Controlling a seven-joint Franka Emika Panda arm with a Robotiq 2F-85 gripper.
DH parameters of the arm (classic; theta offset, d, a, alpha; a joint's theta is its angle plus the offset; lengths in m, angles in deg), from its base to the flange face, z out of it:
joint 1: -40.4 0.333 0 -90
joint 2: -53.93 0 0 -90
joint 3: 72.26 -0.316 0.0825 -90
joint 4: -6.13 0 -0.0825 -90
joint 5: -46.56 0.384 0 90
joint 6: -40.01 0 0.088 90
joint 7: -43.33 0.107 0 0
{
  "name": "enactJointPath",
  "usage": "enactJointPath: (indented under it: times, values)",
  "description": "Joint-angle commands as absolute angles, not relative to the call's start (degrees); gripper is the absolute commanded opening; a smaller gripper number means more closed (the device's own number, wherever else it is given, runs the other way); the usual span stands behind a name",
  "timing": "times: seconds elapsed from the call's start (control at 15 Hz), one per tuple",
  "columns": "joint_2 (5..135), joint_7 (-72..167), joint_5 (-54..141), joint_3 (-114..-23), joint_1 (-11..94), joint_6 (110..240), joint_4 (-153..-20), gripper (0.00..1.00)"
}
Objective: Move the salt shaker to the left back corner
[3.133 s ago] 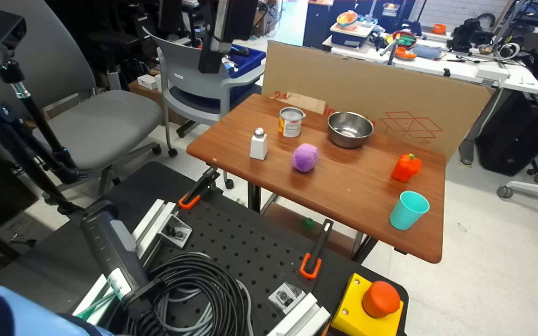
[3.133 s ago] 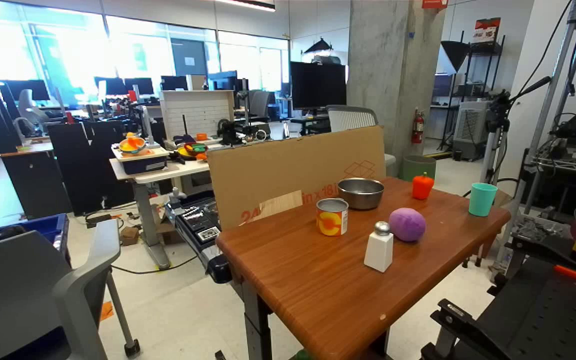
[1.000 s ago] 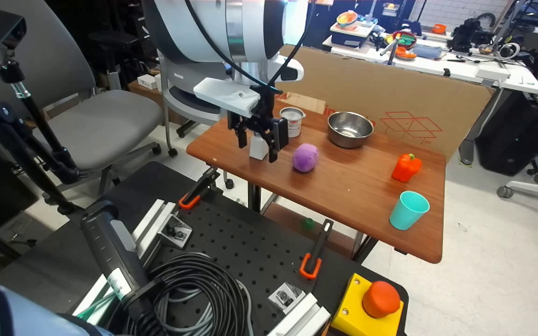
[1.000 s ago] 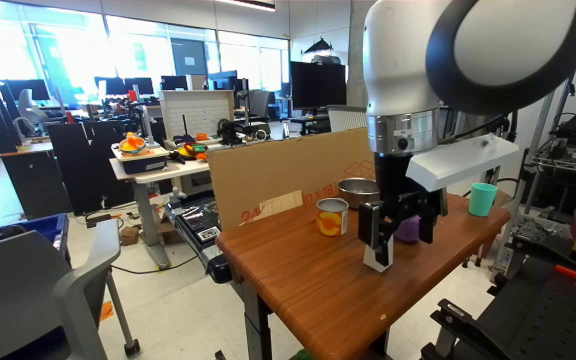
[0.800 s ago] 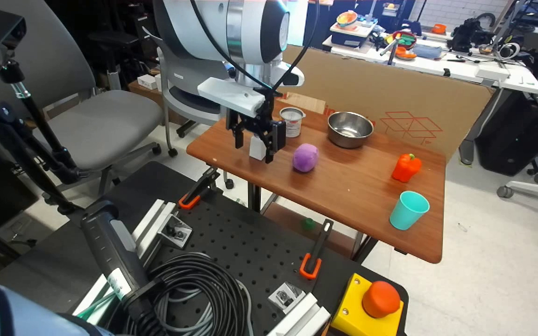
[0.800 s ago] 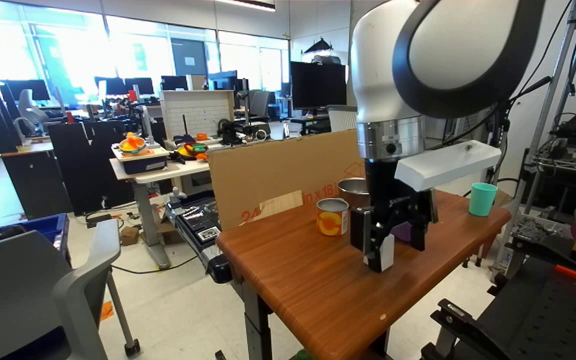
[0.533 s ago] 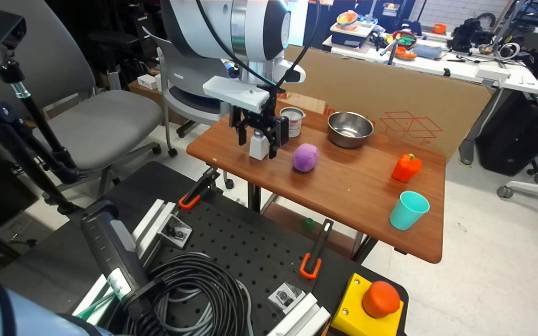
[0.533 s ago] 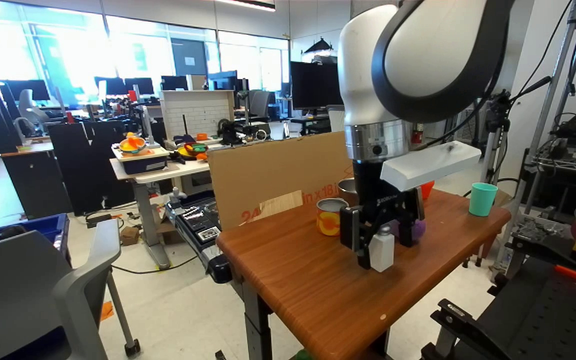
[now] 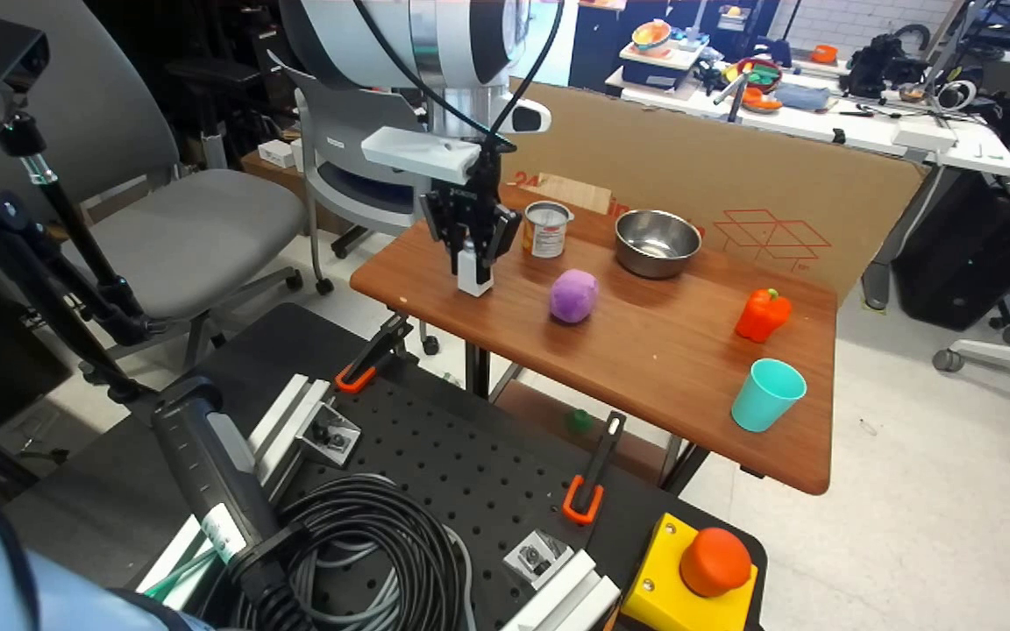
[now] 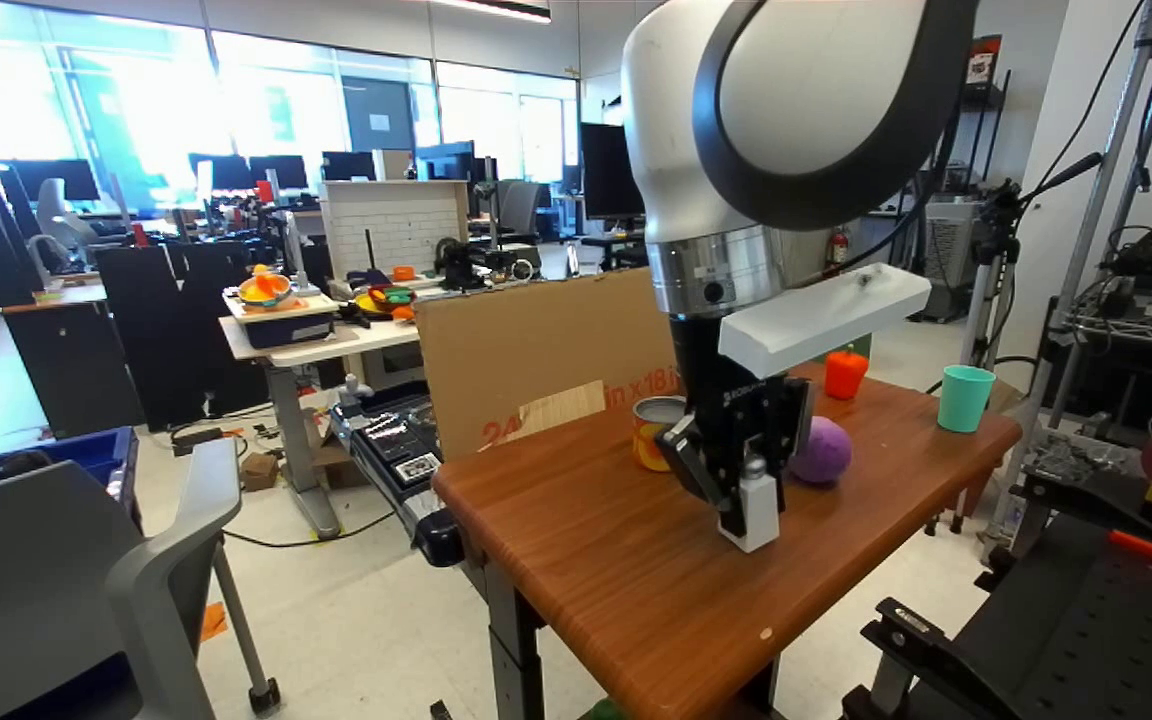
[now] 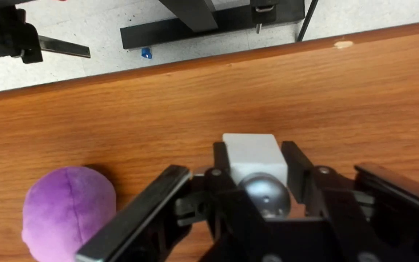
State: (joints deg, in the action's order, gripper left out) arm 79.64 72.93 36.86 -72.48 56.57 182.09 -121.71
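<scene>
The salt shaker (image 9: pixel 473 279), white with a domed metal top, stands on the wooden tabletop near its long edge on the pegboard side. My gripper (image 11: pixel 256 156) has its two black fingers (image 11: pixel 296 167) on either side of the white body, close against it in the wrist view. Shut on the shaker, it points down from above in both exterior views. Whether the shaker's base is off the wood I cannot tell. The left back corner (image 10: pixel 476 480) looks to be the bare rounded wood near the end of the cardboard.
A purple ball (image 11: pixel 69 214) lies close beside the gripper. An opened can (image 9: pixel 546 230) and a metal bowl (image 9: pixel 657 244) stand toward the cardboard panel (image 9: pixel 698 166). Farther along are an orange pepper (image 9: pixel 764 315) and a teal cup (image 9: pixel 768 394). A grey chair (image 10: pixel 66 590) stands off the table's end.
The arm came into view, and the gripper came down around the shaker with open fingers. In the last half second these closed on it, and the shaker shifted slightly.
</scene>
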Motion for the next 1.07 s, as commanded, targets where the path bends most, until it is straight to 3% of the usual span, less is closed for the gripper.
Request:
enactJointPath:
  times: [0.0,0.33,1.0]
  values:
    - [81.93,78.02,36.32,-71.12,59.38,177.95,-117.02,0.12]
    - [86.55,82.48,40.65,-73.83,60.27,171.50,-106.07,0.11]
    - [100.10,97.18,38.82,-70.65,64.25,173.34,-86.70,0.11]
